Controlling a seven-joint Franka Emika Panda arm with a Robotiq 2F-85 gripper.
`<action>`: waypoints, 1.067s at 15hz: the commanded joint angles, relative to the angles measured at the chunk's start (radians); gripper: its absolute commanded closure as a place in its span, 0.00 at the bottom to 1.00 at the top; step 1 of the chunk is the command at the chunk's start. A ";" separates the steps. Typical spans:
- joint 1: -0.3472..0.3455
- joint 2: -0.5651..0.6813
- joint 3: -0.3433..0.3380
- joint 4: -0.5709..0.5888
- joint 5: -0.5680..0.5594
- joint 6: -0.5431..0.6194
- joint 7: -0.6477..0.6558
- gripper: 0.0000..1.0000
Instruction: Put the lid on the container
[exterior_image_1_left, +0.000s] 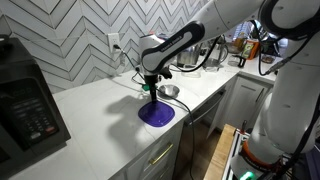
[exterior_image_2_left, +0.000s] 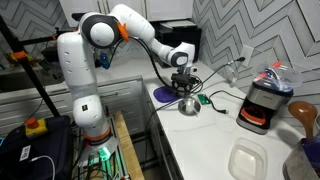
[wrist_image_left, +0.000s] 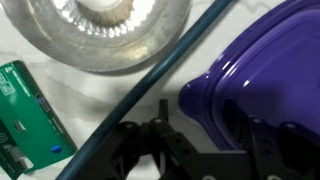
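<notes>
We saw the gripper (wrist_image_left: 203, 135) low over the lid (wrist_image_left: 270, 80), fingers spread astride its rim for an edge pinch. It lay flat on the counter (exterior_image_1_left: 100, 110), well apart from the container (exterior_image_2_left: 262, 103).

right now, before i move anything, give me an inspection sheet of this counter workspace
surface: white countertop, no spills seen
job's things: flat purple plastic lid lying on the counter
clutter: small shiny metal bowl beside the lid; flat green packet; white square tub
grippers: pincer just above the lid's edge, jaws apart, holding nothing
cables: dark cable crossing between bowl and lid
surroundings: black microwave-like appliance; dark upright appliance far along the counter, something colourful on top; chevron-tiled wall
</notes>
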 joint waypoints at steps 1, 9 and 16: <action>-0.014 -0.018 0.015 -0.022 0.006 0.056 0.051 0.10; -0.011 -0.044 0.026 -0.050 0.007 0.070 0.148 0.73; -0.020 -0.129 0.019 -0.091 0.072 -0.029 0.080 0.59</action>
